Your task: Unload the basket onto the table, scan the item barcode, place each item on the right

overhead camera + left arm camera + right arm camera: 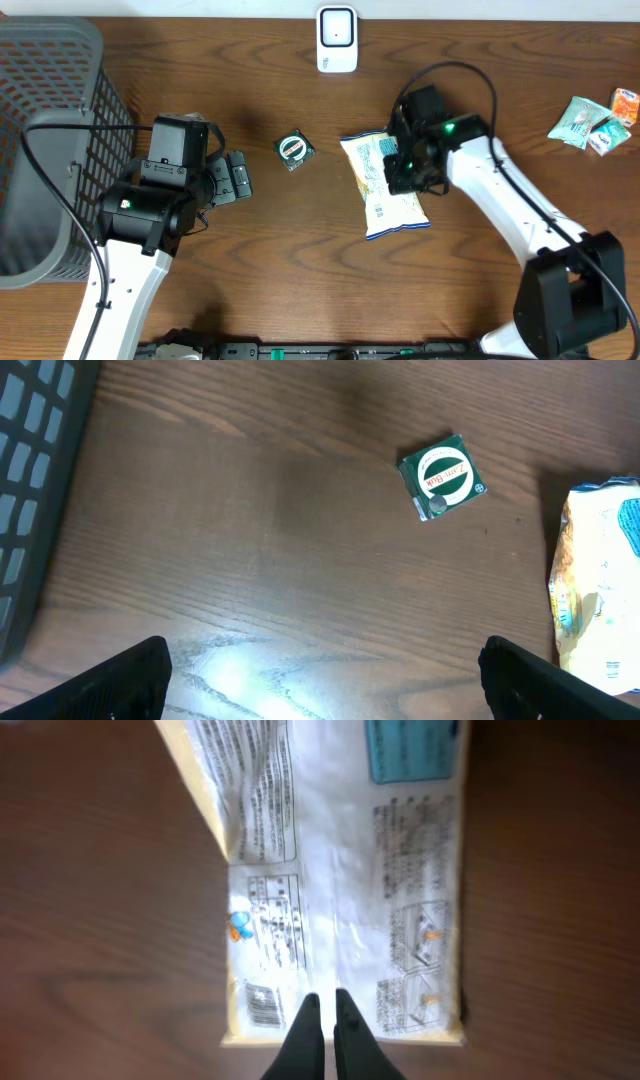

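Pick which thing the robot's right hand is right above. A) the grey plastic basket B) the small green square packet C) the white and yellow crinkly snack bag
C: the right wrist view shows the right hand, fingers shut, directly over the white and yellow crinkly snack bag; the small green square packet lies apart from it.

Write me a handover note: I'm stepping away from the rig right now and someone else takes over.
Left gripper: open, holding nothing, near the small green packet.
Right gripper: shut, empty, above the snack bag.
Things: bag mid-table, its barcode beside the fingertips; scanner at the far edge.
Done: right gripper brought over the bag.
Left: bring the barcode to the scanner.
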### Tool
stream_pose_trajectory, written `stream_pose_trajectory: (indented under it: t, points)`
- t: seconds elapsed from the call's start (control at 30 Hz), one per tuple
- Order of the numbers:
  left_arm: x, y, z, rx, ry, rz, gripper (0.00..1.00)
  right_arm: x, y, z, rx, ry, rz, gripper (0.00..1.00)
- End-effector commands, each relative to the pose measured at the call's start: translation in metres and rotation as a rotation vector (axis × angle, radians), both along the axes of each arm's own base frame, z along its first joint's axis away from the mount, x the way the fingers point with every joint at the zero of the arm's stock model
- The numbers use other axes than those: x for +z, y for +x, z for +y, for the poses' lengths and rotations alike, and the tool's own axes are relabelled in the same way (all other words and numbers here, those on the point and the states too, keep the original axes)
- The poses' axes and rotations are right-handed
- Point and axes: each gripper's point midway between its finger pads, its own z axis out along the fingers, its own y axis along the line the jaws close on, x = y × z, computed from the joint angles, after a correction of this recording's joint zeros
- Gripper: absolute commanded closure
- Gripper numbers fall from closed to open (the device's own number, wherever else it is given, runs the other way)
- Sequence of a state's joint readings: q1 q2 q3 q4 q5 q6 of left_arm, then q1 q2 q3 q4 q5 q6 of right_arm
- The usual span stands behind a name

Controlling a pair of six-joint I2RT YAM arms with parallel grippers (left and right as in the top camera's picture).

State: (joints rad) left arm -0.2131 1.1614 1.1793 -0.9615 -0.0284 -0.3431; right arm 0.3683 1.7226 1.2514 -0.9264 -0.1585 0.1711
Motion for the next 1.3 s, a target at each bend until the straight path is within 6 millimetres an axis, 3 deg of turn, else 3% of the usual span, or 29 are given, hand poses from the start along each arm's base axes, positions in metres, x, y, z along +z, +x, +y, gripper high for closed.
stream_pose_trajectory:
  t: [0.0,0.13,0.37,0.67,0.87,1.07,1.27]
  points:
    - [0.003,0.002,0.000,0.008,-0.008,-0.006,0.02,-0.035,-0.022,0.000,0.032,-0.033,0.074,0.99]
    - [0.003,0.002,0.000,0.009,-0.008,-0.007,0.02,-0.056,-0.036,0.000,-0.002,-0.035,0.104,0.99]
    - [0.003,0.002,0.000,0.009,-0.008,-0.007,0.02,-0.042,-0.028,0.015,-0.006,0.030,0.091,0.99]
    - [0.003,0.002,0.000,0.009,-0.008,-0.007,0.02,0.017,0.037,0.044,0.003,0.129,-0.128,0.99]
    - [0.003,0.002,0.000,0.008,-0.008,-0.007,0.02,0.033,0.075,0.054,-0.004,0.165,-0.299,0.98]
    - [0.003,0.002,0.000,0.008,-0.008,-0.006,0.02,0.020,0.082,0.047,-0.022,0.102,-0.310,0.98]
    - [0.003,0.002,0.000,0.009,-0.008,-0.007,0.03,-0.017,0.079,0.058,0.003,0.078,-0.249,0.98]
